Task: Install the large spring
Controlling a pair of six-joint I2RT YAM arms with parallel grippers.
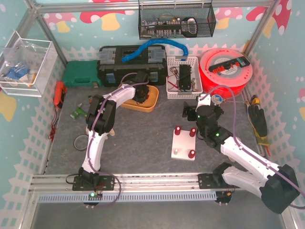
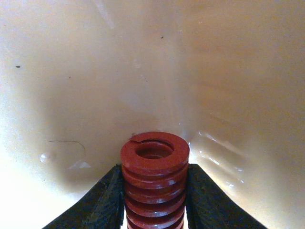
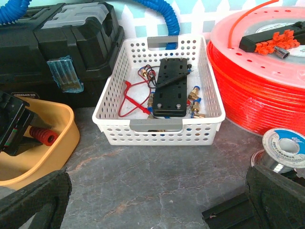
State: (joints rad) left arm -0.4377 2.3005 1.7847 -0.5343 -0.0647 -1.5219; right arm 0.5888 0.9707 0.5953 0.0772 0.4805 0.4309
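Note:
My left gripper (image 2: pixel 154 198) is shut on the large red spring (image 2: pixel 154 167), with a black finger (image 2: pixel 102 202) on each side of its coils. It holds the spring inside the yellow tray (image 2: pixel 95 71). In the top view the left gripper (image 1: pixel 139 95) is down in that tray (image 1: pixel 148 106) and hides the spring. The right wrist view shows the spring (image 3: pixel 43 136) in the tray (image 3: pixel 62 143). My right gripper (image 3: pixel 155 195) is open and empty over bare table. A white base plate (image 1: pixel 183 143) carries three red springs and one bare post (image 1: pixel 176 152).
A white basket (image 3: pixel 159 126) of parts stands behind the plate. An orange filament spool (image 1: pixel 226 71) is at the back right, and a black toolbox (image 1: pixel 131 59) and a green case (image 1: pixel 81 74) at the back. A solder reel (image 3: pixel 283 148) and a black bar (image 3: pixel 228 214) lie near my right gripper.

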